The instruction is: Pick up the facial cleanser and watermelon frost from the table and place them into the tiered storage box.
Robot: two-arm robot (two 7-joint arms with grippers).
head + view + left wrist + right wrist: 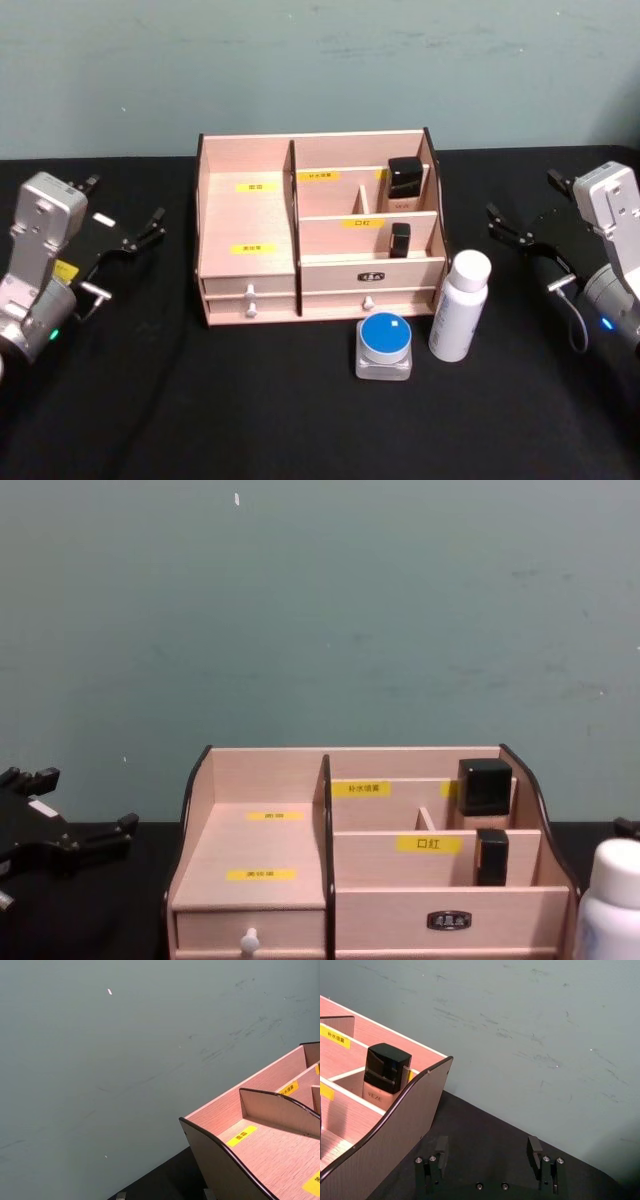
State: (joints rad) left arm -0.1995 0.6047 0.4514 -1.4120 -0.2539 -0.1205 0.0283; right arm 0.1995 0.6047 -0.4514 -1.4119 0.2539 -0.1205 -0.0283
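Black table [250,400], left hand [122,208] and right hand [527,200] flanking tiered storage box [250,215], both spread, empty

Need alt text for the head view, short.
A pink-beige tiered storage box sits centre on a black table, with the facial cleanser and watermelon frost standing on the table just before its right half. The left gripper and right gripper hang open at either side, touching nothing.

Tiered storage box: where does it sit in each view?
Head: pale pink wooden tiered storage box, centre.
Left wrist: its left end, wide compartment nearest.
Right wrist: its right end, curved dark-edged side wall nearest.
Chest: bottom centre, seen front-on.
Shared landmark: yellow label on the right rear compartment's back wall.
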